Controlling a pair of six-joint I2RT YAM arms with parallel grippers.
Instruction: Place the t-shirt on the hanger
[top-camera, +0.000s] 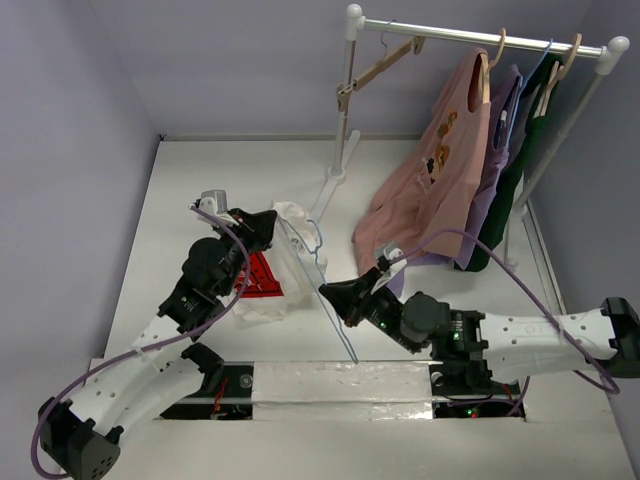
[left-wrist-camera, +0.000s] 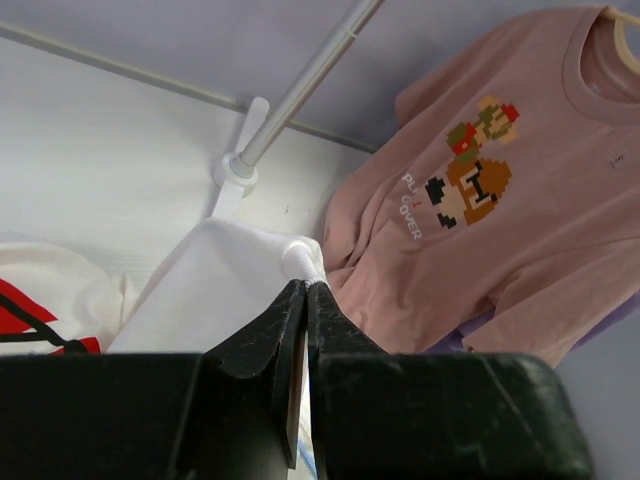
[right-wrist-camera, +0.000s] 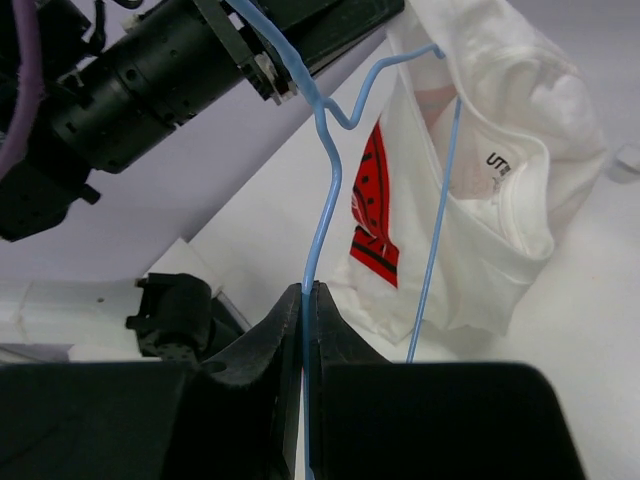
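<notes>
The white t-shirt (top-camera: 285, 262) with its red graphic (top-camera: 262, 276) hangs bunched over the table, lifted at one edge. My left gripper (top-camera: 273, 220) is shut on a fold of its white fabric (left-wrist-camera: 225, 290), pinched at the fingertips (left-wrist-camera: 304, 286). The light-blue wire hanger (top-camera: 322, 275) slants from the shirt down toward the near edge. My right gripper (top-camera: 327, 293) is shut on one of its wires (right-wrist-camera: 318, 190), which runs between the pads (right-wrist-camera: 308, 292). A second hanger wire (right-wrist-camera: 440, 210) crosses the shirt (right-wrist-camera: 490, 230) near its collar; whether it is inside the fabric I cannot tell.
A white clothes rack (top-camera: 345, 110) stands at the back right, its foot (left-wrist-camera: 240, 170) close behind the shirt. A pink printed shirt (top-camera: 425, 190), a lilac garment (top-camera: 495, 170) and a dark green one (top-camera: 525, 150) hang on it, with an empty wooden hanger (top-camera: 385, 62).
</notes>
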